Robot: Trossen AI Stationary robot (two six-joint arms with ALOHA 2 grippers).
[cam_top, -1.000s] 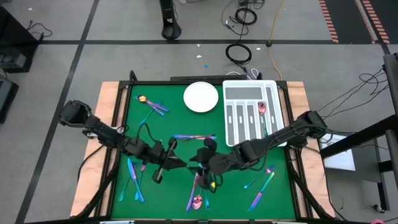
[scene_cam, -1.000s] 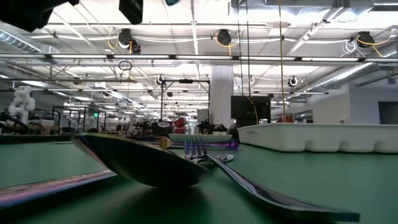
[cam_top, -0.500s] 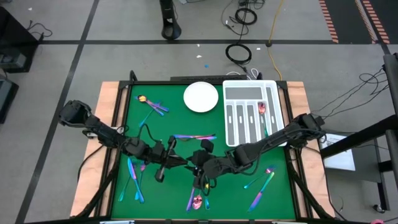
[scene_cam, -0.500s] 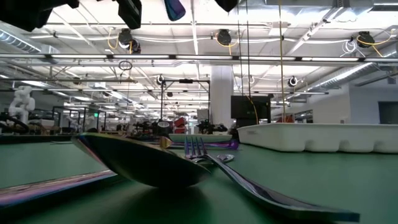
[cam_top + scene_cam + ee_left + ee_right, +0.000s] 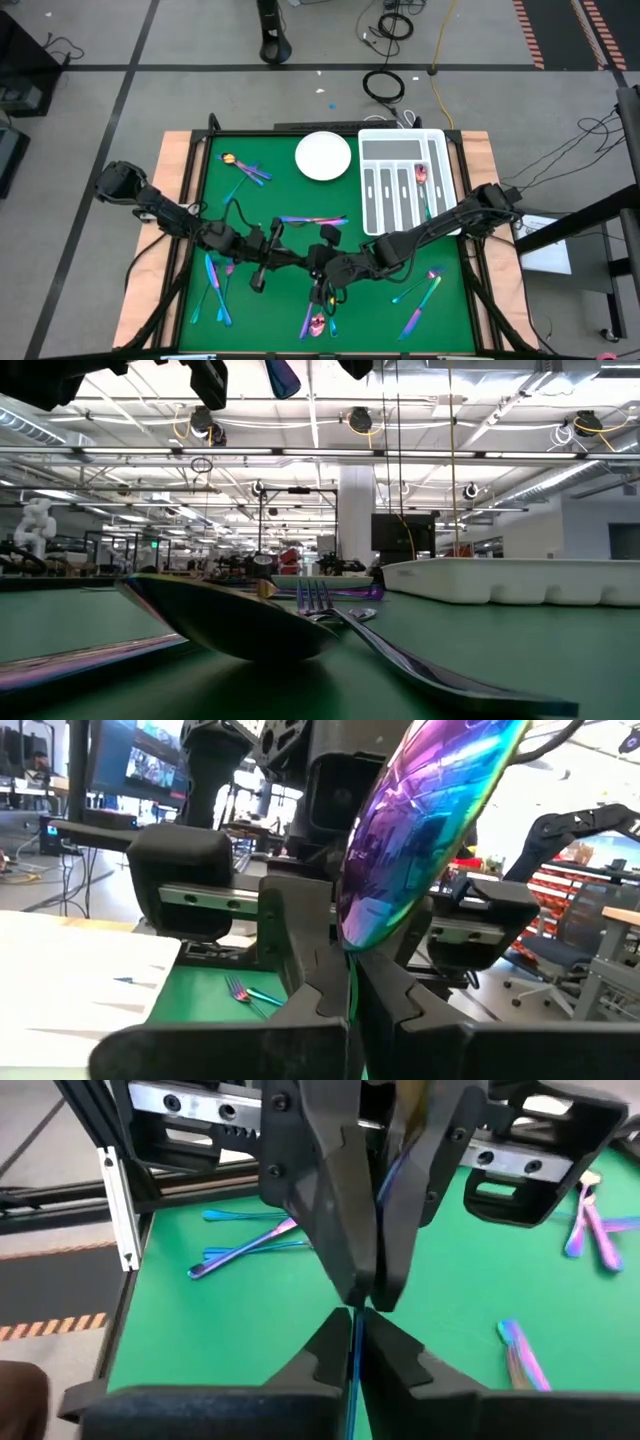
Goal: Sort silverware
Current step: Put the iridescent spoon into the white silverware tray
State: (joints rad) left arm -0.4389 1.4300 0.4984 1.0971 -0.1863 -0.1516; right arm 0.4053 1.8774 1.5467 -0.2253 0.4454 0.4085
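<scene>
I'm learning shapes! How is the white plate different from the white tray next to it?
The plate is round; the tray is a rectangle. The plate is smaller than the tray. The plate is one plain dish with nothing on it; the tray has slots, and one holds a pink spoon. Both are white and sit side by side.

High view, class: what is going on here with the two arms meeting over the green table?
A handover, it seems. The left end effector and the right end effector meet above the middle of the table, both shut on the same iridescent spoon. One piece lies in the white slotted tray; the other silverware lies scattered on the green mat, so the sorting is mostly undone.
</scene>
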